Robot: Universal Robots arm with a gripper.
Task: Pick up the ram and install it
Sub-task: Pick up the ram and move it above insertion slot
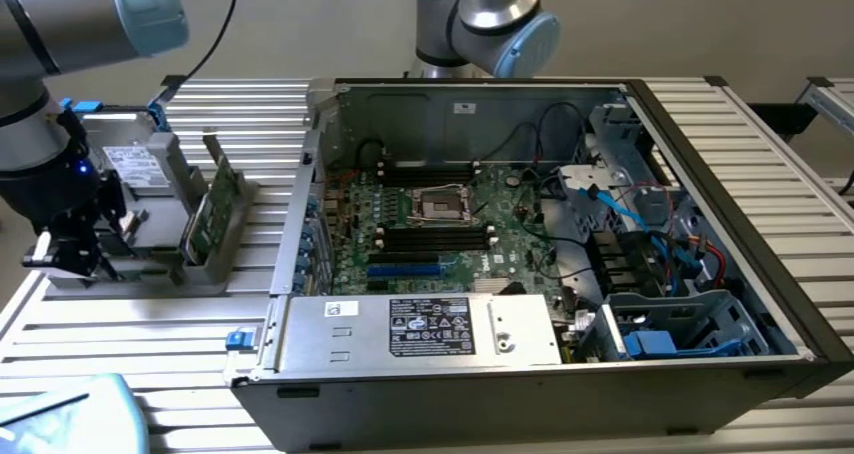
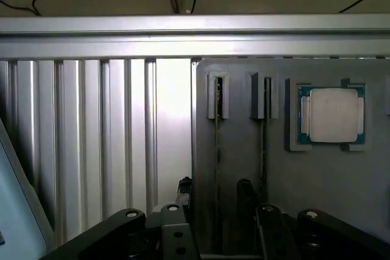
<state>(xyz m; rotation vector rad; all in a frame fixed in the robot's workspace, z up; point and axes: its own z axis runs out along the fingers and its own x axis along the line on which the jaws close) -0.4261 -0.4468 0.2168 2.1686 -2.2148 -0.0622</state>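
Status: early stage. Nothing has been lifted or installed.

1. The open computer case [image 1: 467, 114] has its motherboard [image 1: 521, 209] exposed.
2. The grey holder [image 2: 317, 199] sits outside the case, toward the exterior view's left.
3. The gripper [image 2: 214, 198] hangs over the holder, jaws partly open and holding nothing.
4. The ram [image 2: 217, 144] stands on edge in a holder slot, between the two fingers. It appears untouched.

Outstanding: both the pickup and the seating in the motherboard.
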